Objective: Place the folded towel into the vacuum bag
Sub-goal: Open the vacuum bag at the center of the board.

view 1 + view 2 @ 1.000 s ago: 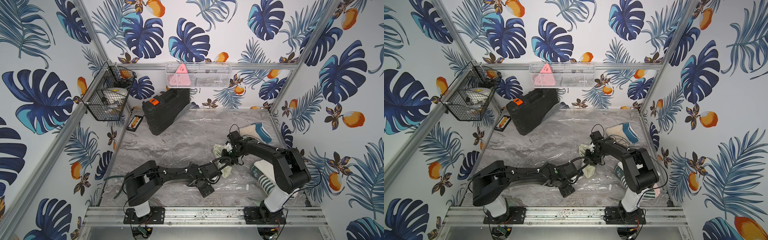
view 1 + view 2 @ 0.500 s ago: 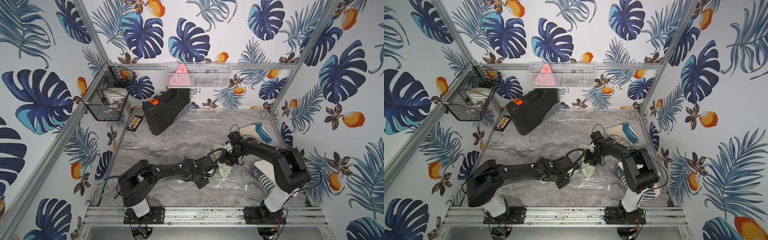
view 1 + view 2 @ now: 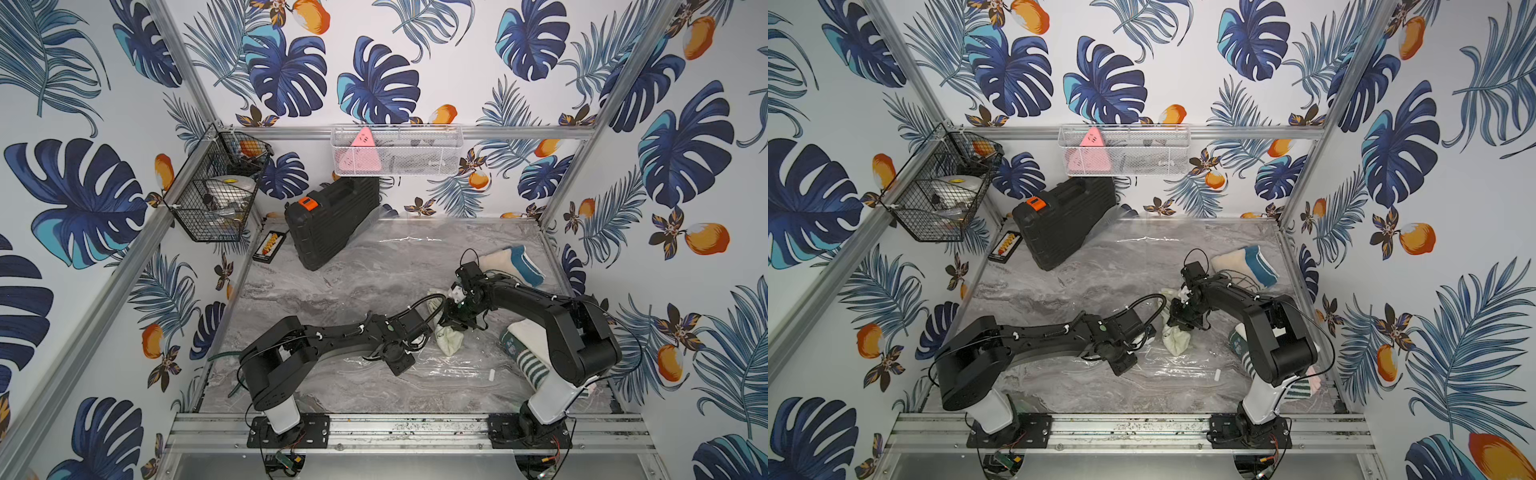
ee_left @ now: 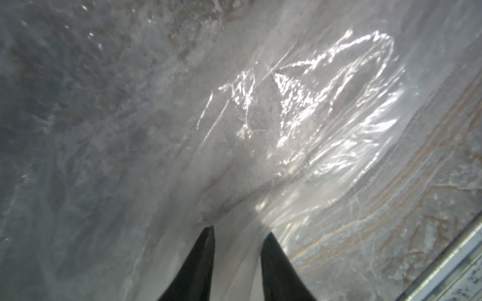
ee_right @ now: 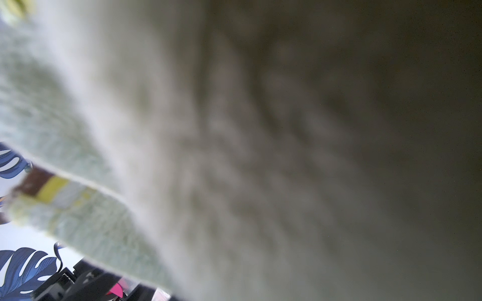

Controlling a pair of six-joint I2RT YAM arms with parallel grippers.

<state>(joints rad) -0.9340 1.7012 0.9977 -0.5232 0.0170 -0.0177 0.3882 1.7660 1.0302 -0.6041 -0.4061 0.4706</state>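
Observation:
The folded towel (image 3: 449, 343), pale green, hangs bunched from my right gripper (image 3: 454, 325), which is shut on its top. It fills the right wrist view as towel (image 5: 156, 130), hiding the jaws there. Under and in front of it the clear, crinkly vacuum bag (image 3: 449, 370) lies on the marble table, with a small white piece (image 3: 491, 375) on it. My left gripper (image 3: 424, 332) is just left of the towel. In the left wrist view the left gripper (image 4: 238, 232) is closing its narrowly spaced black fingers (image 4: 203, 260) over the vacuum bag.
A black case (image 3: 332, 220) leans at the back left beside a small bead box (image 3: 270, 246). A cream and blue towel (image 3: 511, 262) lies behind the right arm, and a green striped one (image 3: 528, 357) under it. Wire baskets (image 3: 216, 195) (image 3: 395, 151) hang on the walls.
The left arm pulled back a little to the left and its jaws are closing over the bag's plastic. The right gripper and the towel stayed where they were.

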